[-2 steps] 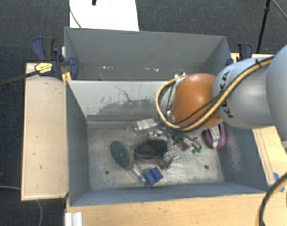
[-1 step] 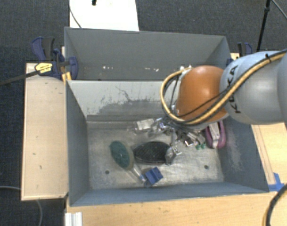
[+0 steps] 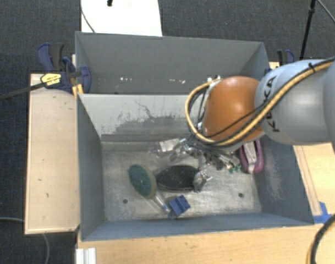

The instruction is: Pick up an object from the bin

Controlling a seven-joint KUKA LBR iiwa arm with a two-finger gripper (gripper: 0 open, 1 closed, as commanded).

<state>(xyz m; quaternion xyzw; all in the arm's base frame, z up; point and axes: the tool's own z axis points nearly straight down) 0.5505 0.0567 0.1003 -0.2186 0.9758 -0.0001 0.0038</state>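
Gripper (image 3: pixel 202 176) low in the bin (image 3: pixel 91 164), at the right end of a black oval object (image 3: pixel 175 177) mid-floor; grip state cannot be told. Centre over it before closing, clear of the green disc (image 3: pixel 139 180) to its left.

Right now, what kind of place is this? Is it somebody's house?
Most likely a robot lab or test room, not a house. A grey robot arm reaches into a grey metal bin, and the bin holds small loose things, like a black oval brush and a green oval pad.
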